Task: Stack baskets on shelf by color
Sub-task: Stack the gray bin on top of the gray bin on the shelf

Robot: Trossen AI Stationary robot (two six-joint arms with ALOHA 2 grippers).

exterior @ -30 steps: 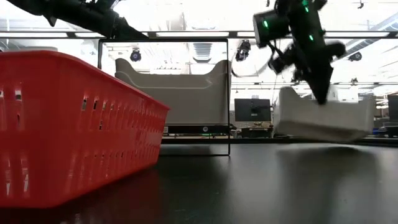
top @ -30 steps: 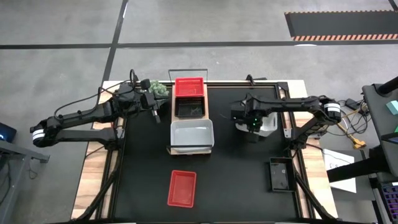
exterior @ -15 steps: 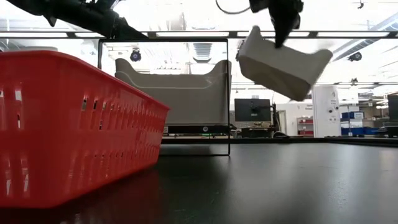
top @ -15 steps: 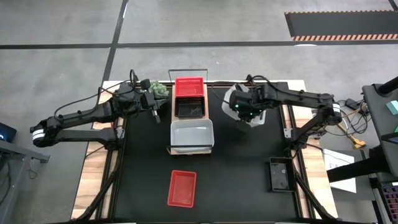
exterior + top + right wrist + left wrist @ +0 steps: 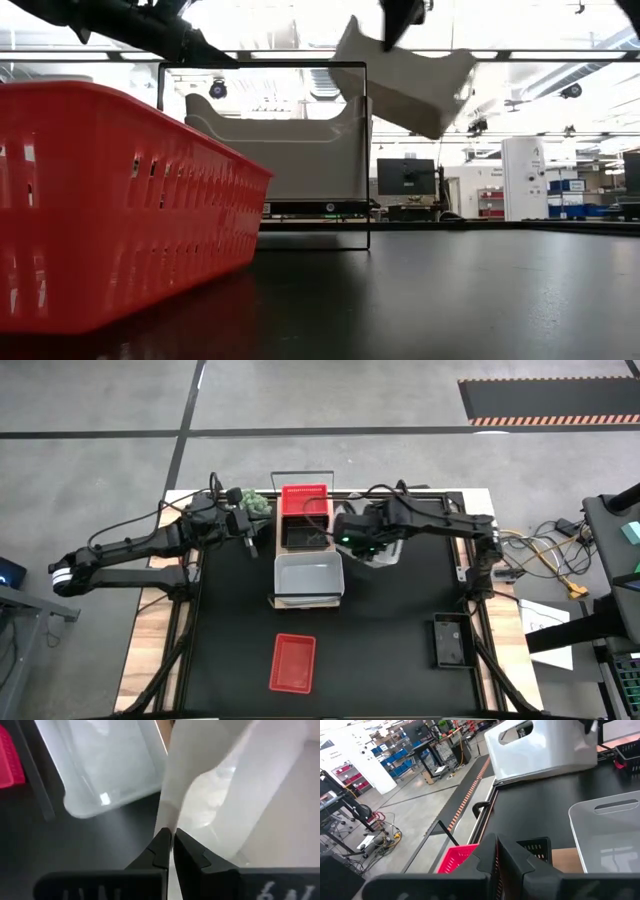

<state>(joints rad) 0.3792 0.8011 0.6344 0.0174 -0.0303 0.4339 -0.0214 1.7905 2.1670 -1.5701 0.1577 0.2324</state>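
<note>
My right gripper (image 5: pixel 357 542) is shut on a white basket (image 5: pixel 381 551) and carries it in the air just right of the shelf (image 5: pixel 278 556). In the low view this basket (image 5: pixel 405 85) hangs tilted, high above the table. The wooden shelf bears a red basket (image 5: pixel 303 500), a black basket (image 5: pixel 304 536) and a white basket (image 5: pixel 308 575) in a row. Another red basket (image 5: pixel 293 662) and a black basket (image 5: pixel 449 642) rest flat on the black table. My left gripper (image 5: pixel 246 528) is shut and waits left of the shelf, touching nothing. My right gripper pinches the white basket's side wall at its rim (image 5: pixel 168 812), one finger inside the basket and one outside. The fingers come from above, pointing down. The basket is lifted clear of the table and hangs tilted below the fingers.
A green ball-shaped plant (image 5: pixel 256 502) sits at the shelf's far left corner, close to my left gripper. The near red basket (image 5: pixel 110 200) fills the low view's left. Bare black tabletop (image 5: pixel 400 620) lies right of the shelf. A thin dark wire frame (image 5: pixel 365 150) stands at the shelf's end.
My right gripper has risen and moved toward the table's left, from the right side of the table to the shelf's right side, carrying the white basket. The basket went from near table height to high in the air and has tipped.
</note>
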